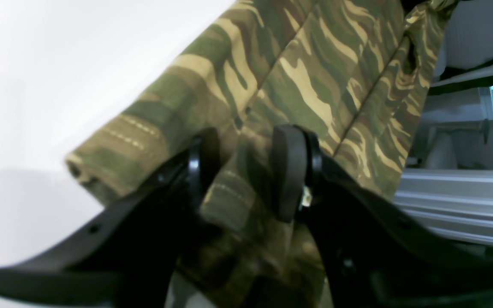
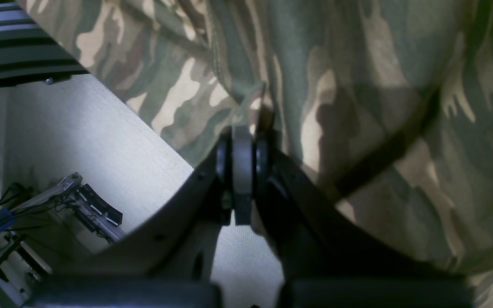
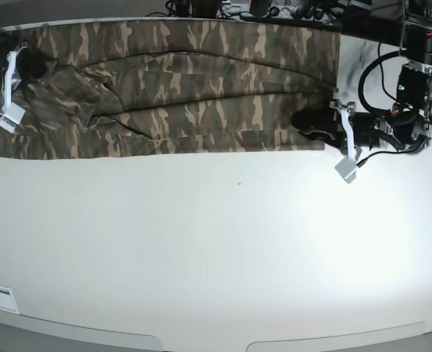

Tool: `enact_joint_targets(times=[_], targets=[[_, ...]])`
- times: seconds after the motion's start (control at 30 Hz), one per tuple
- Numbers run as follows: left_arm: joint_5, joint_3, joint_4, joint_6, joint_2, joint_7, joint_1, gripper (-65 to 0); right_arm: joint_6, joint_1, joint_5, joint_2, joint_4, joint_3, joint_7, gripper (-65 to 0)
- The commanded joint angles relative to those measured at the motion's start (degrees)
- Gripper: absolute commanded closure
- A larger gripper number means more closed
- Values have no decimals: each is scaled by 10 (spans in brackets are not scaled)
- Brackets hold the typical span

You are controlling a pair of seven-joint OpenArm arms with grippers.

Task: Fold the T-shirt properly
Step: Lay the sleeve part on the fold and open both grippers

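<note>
Left wrist: my left gripper [image 1: 246, 171] has its jaws part-closed around a bunched, stitched hem fold of the T-shirt [image 1: 315, 85]. Cloth lies in the gap between the pads, but they are still apart, so I don't call it gripped yet. White table [image 1: 37, 107] beside it.

Right wrist: my right gripper [image 2: 242, 171] has its pads pressed together with almost no gap, nipping a thin edge of camo fabric. The T-shirt [image 2: 357, 85] fills most of the frame, draped over the pinch. It looks like a thin bite.

Base: the T-shirt [image 3: 201, 88] lies in a long folded band along the far edge of the table [image 3: 216, 257], wrinkled toward the left end. My left gripper [image 3: 311, 121] is at the band's right end; my right gripper [image 3: 25, 66] is at its left end, partly cut off by the picture's edge.

Risk: the right pinch looks shallow, so any tension may pull the fabric free. The left bunch probably holds several layers, so a lift may drag the fold open or skew it. The band also sits at the table's far edge and could slide off.
</note>
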Motion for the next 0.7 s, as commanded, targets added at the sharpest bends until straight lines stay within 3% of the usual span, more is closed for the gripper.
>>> enact_joint_targets(times=[0.0, 0.17, 0.27, 0.4, 0.5, 0.6, 0.67], targets=[[-12, -5, 6, -3, -15, -3, -10, -237, 1, 3, -19, 15, -2, 7, 2, 0], [-12, -5, 6, -3, -25, -3, -17, -237, 1, 3, -138, 10, -30, 7, 2, 0], [-21, -5, 6, -3, -30, -2, -22, -237, 1, 3, -224, 2, -43, 7, 51, 0], [-30, -5, 6, -3, -30, -2, -22, -237, -62, 4, -229, 1, -47, 7, 104, 0], [-31, -5, 6, -3, -31, -2, -23, -237, -71, 5, -226, 1, -46, 7, 116, -163], [-32, -5, 6, -3, -31, 16, -28, -237, -56, 5, -226, 1, -46, 7, 95, -351], [-39, -5, 6, -3, -33, 39, -37, -237, -38, 5, -226, 1, -45, 7, 61, -397]])
